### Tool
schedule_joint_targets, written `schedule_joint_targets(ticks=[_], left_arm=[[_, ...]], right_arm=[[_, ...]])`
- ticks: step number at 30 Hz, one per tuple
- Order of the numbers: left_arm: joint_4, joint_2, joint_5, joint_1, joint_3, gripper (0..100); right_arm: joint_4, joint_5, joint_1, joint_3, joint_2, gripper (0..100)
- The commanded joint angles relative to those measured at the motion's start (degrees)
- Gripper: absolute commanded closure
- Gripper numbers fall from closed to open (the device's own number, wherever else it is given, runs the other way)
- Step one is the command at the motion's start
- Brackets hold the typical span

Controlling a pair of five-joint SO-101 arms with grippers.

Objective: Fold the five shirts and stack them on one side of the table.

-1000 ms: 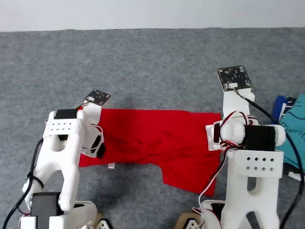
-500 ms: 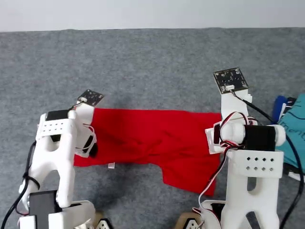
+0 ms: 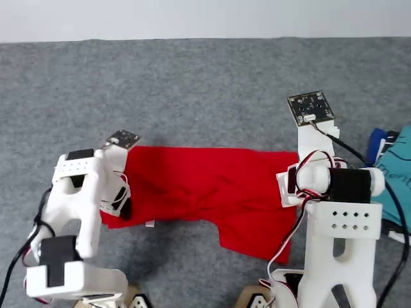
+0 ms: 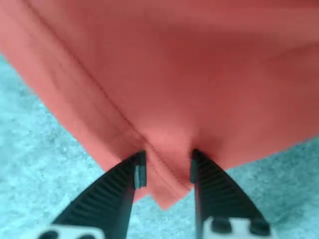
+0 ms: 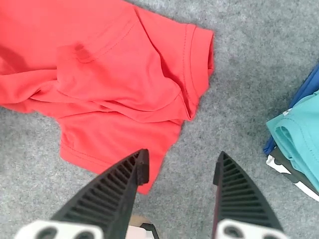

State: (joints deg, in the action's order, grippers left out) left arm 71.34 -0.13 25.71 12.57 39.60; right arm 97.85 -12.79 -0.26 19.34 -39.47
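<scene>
Pulling back toward its own base, the left arm [image 3: 80,199] has swung outward over the last second, and its shoulder housing now sits lower and farther out at the near edge of the high view. The left gripper [image 4: 167,164] goes with it, closing over a corner of the red shirt [image 3: 205,186] but not yet gripping it. In the left wrist view a corner of hem lies between the two parted ribbed fingers, not yet pinched. The garment lies where it did, spread flat across the middle of the table [image 3: 205,83] with a twisted ridge near its lower border and one sleeve trailing toward the robot.

The right arm [image 3: 334,205] has barely shifted. The right gripper [image 5: 181,164] hangs released, fingers wide apart, above the grey surface just beside the shirt's near right sleeve and holding nothing.

Farther out, at the right edge of the table, a teal shirt [image 3: 397,173] rests on a small heap of other garments, apart from the red one.

My reading is that the left gripper is closing to take the cloth's corner, so this shirt is at the flattening stage with no fold made. If only one corner is held, the opposite side may slide rather than stretch unless the right gripper pins or grasps it.
</scene>
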Motion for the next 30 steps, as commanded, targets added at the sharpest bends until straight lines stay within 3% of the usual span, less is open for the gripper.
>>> schedule_joint_targets(ticks=[1, 5, 11, 22, 30], left_arm=[[-0.62, 0.7, 0.62, 0.62, -1.63, 88], [-1.23, 0.7, 0.62, 0.62, -1.71, 88], [-0.88, 0.62, 0.62, 0.62, -1.71, 100], [4.22, -7.3, 2.64, 0.79, -1.54, 99], [4.57, -8.26, 8.62, 7.38, -1.54, 98]], right_arm=[[0.66, -0.62, 0.4, -2.81, -1.27, 78.6], [0.66, -0.62, 0.66, -2.9, -1.27, 78.6], [0.66, -0.62, 0.66, -2.9, -1.27, 78.6], [0.66, -0.62, 0.66, -2.9, -1.27, 78.6], [0.57, -0.62, 0.66, -2.99, -1.27, 78.6]])
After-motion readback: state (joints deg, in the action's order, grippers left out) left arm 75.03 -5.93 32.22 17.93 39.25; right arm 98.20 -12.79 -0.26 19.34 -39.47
